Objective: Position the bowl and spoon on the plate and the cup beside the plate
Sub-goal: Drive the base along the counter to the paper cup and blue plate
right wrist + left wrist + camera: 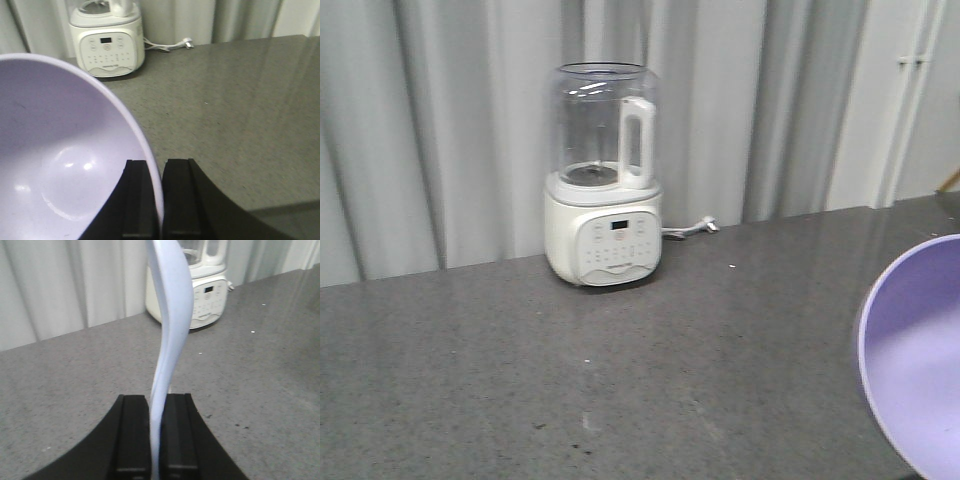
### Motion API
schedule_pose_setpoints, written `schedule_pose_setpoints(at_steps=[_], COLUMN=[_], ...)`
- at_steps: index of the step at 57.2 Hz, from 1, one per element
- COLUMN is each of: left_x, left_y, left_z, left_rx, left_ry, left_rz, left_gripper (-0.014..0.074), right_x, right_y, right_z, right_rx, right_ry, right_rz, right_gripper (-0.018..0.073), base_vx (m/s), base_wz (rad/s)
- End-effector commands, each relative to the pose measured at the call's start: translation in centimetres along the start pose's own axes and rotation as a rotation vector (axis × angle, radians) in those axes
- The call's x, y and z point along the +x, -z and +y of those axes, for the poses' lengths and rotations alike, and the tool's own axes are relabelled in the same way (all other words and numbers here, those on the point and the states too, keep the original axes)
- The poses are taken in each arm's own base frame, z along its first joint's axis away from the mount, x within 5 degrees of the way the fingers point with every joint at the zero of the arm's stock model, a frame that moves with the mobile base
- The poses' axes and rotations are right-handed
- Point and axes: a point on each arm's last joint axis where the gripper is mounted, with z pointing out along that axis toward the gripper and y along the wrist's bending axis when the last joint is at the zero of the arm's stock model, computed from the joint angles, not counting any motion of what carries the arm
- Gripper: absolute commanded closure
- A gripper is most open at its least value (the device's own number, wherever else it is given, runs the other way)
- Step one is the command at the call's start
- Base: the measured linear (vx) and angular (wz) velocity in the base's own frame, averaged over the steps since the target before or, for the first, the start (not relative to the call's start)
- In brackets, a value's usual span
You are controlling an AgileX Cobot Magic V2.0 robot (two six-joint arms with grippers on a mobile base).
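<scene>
While held above the grey countertop (620, 380), pinched lavender bowl (60, 150) by its rim in right gripper (161, 167), pale plate (172, 315) upright in left gripper (158, 402); likely risked slippage, given thin-edge grips on smooth plastic.

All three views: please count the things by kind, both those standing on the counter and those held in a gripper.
bowl: 1
plate: 1
blender: 1
power cable: 1
Total: 4
</scene>
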Motion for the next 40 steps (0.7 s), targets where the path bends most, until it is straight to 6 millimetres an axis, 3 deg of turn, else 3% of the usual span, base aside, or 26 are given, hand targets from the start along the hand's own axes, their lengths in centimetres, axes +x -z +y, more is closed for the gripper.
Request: schedule_pose_setpoints(at_steps=[1, 40], left_x=[-1.32, -1.32], left_y=[0.40, 0.40], left_z=[-0.09, -0.09], left_rx=[0.004, 0.004], left_ry=[0.015, 0.015], left_rz=[-0.103, -0.103], left_gripper=[0.0596, 0.0596], right_x=[-1.46, -1.42], right_y=[0.48, 0.51], right_z=[0.00, 0.03], right_rx=[0.013, 0.011], right_ry=[0.001, 0.000], right_rz=[-0.107, -0.103], right_gripper=[0.0568, 0.0568], base_vx=[-0.17, -0.14], base_wz=[-0.67, -0.58])
